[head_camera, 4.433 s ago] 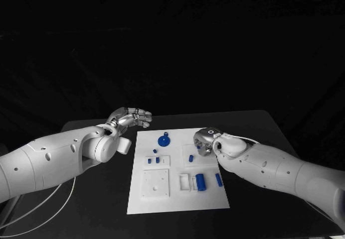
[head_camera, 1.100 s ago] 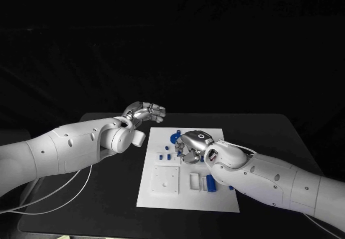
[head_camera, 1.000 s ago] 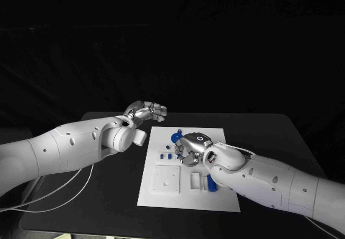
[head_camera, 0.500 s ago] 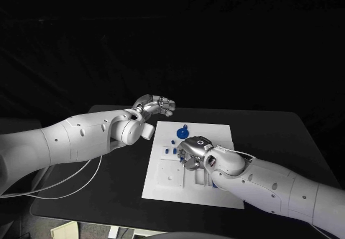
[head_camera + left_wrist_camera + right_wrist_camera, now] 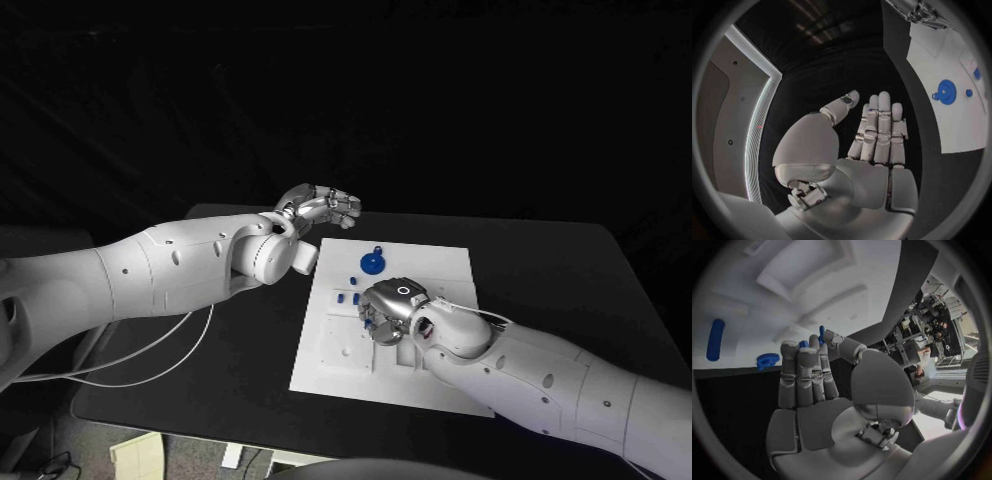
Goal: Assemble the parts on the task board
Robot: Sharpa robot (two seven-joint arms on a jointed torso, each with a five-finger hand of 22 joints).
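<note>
Lying flat at the middle of the black table (image 5: 548, 260), task board (image 5: 433, 262) with blue parts on it: round blue disc part (image 5: 374, 263) near the far edge, small blue pegs (image 5: 346, 297) just nearer than it, elongated blue part (image 5: 715, 339) and toothed blue part (image 5: 767, 360) seen from the right wrist. Hovering low over the board's middle, right hand (image 5: 387, 310), fingers straight and side by side in the wrist view, blue visible at their tips, most likely a small peg in its grip. Raised beside the board's far left corner, left hand (image 5: 326, 205), clear of every part; curled in the head view, extended together in the wrist view (image 5: 873, 145), so open or closed cannot be told, though holding nothing. Likely step: carrying a small peg to its place. Risks: knocking over neighbouring pegs through their close spacing; sliding the unclamped board under a downward push. Hidden beneath the right hand and forearm: the board's middle and near recesses. Too small to identify: peg shapes and sockets.
</note>
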